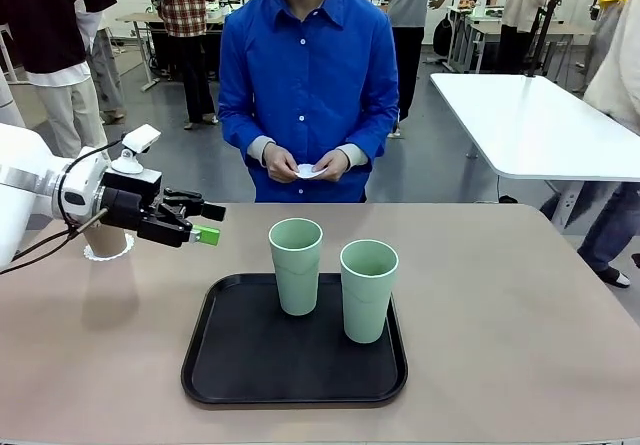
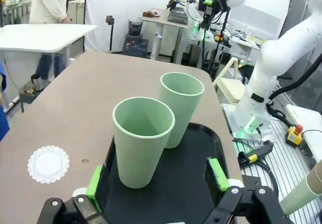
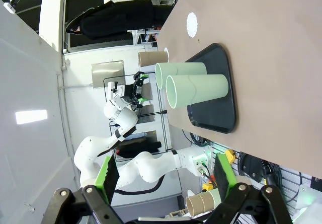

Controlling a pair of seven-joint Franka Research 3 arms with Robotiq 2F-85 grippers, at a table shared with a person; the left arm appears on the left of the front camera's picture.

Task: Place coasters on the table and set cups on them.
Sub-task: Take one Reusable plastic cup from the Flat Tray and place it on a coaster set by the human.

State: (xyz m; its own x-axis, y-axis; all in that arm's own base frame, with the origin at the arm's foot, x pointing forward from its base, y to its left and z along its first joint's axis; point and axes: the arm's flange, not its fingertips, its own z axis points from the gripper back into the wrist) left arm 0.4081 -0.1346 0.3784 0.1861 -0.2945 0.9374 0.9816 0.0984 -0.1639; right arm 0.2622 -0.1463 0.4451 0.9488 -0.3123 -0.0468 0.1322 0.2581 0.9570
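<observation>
Left of the tray (image 1: 230,365), a tan cup (image 1: 110,241) is set on a coaster (image 1: 108,257). The left gripper (image 1: 210,222) is held wide, empty; a mint cup (image 1: 296,265) on the tray probably must be grasped next.

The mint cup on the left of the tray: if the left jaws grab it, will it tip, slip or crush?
Probably tippy: the left mint cup is tall, empty and narrows toward its base on the black tray, so a high push could topple it. Its matte wall looks rigid and likely grips well. It seems light, being empty.
</observation>
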